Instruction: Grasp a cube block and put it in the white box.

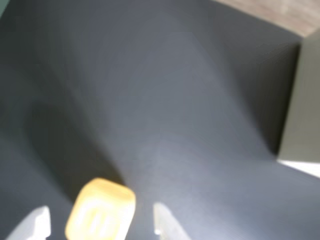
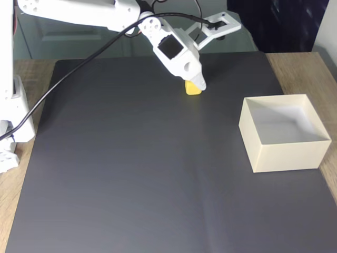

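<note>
Matt dark mat (image 2: 158, 174) on a wood-grain table (image 2: 303, 68); white plastic tool (image 2: 196, 83).

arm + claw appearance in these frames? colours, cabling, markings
White plastic arm throughout, blocky segments with round joint hubs. A dark square window sits on the wrist housing. Black cable loops from the base along the arm, another to a white bracket behind. The claw tapers to pale white fingers. No lettering legible.

The white arm (image 2: 79, 13) reaches from its base at the left edge of the fixed view across the top, wrist bent downward to the right. The gripper (image 2: 195, 84) points down at the mat, its 2 pale fingers (image 1: 37, 222) spread apart in the wrist view, with a gap on each side.
</note>
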Controlling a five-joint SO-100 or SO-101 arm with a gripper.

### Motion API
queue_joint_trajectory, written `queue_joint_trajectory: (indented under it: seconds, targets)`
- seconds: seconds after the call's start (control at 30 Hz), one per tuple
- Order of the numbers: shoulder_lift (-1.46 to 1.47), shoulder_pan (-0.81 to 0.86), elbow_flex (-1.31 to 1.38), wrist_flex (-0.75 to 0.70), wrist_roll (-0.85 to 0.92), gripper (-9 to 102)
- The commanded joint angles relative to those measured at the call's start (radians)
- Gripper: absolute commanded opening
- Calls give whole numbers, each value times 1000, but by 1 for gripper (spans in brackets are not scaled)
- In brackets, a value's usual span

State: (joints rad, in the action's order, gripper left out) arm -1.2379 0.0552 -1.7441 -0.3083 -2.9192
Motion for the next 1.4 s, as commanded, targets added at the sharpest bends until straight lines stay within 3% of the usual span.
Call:
queue_joint_trajectory:
  seconds: [0.0,0.7,1.17,1.37]
  targets:
    - [0,-32,52,-6,0,26]
    - [100,-46,130,8,-8,22]
    - [133,-71,196,-77,-40,0]
    - [121,-64,227,-77,-58,0]
